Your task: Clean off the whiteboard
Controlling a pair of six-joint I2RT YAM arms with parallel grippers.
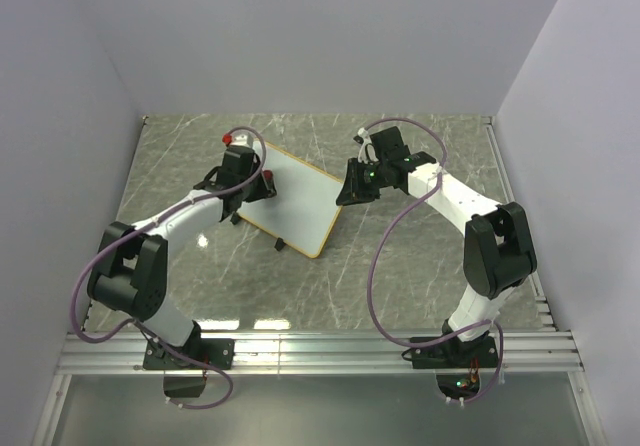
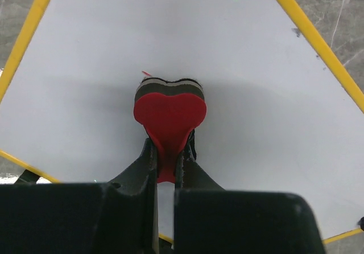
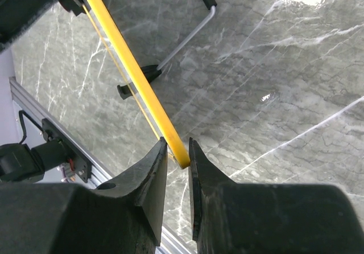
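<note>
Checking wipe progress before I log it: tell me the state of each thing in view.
White rectangular whiteboard with yellow frame: nearly clean, one small red mark on it.
Red heart-ended eraser: clamped, far end against the whiteboard.
Left gripper: jaws shut on the eraser.
Right gripper: jaws shut on the whiteboard's yellow edge.

Whiteboard [image 1: 300, 206] on table [image 1: 430, 266], eraser [image 2: 169, 114] upon it (in left pincer [image 2: 168, 151]), right pincer [image 3: 177, 151] at corner

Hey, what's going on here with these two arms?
The left gripper holds a red eraser against the whiteboard. The right gripper pinches the board's yellow edge, apparently to steady it. A small red mark shows just past the eraser. The rest of the surface in view looks clean.
</note>
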